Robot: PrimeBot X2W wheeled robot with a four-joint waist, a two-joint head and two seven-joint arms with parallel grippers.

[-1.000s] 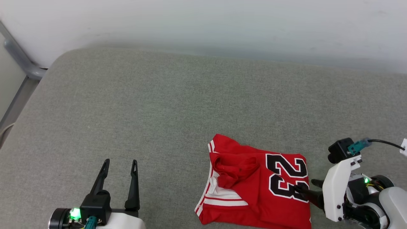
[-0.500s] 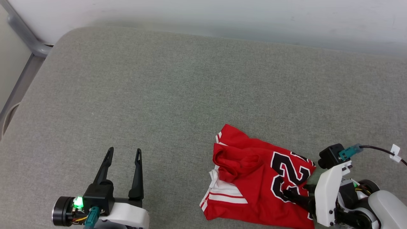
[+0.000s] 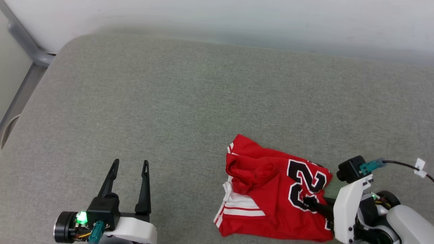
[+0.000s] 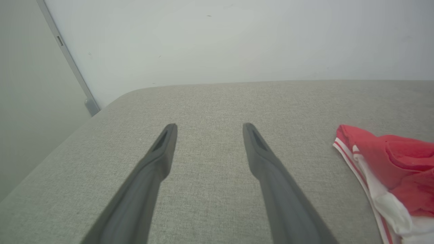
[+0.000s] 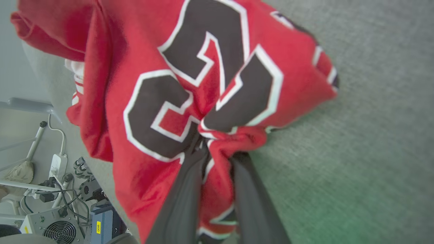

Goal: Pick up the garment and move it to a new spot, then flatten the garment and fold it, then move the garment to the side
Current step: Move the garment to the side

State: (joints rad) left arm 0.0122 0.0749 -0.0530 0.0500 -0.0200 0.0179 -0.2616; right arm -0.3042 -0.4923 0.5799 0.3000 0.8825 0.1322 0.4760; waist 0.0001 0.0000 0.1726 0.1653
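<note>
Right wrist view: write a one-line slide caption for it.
Right hand pinches a bunched fold of the red number 23 garment on the grey cushion.

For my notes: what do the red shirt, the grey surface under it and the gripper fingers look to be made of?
The garment: soft matte fabric, likely a knit; it bunches into folds where the right gripper pinches it. The grey surface: woven upholstery cloth with a fine visible weave and a rounded corner. The left gripper fingers: probably moulded dark plastic, smooth and matte.
</note>
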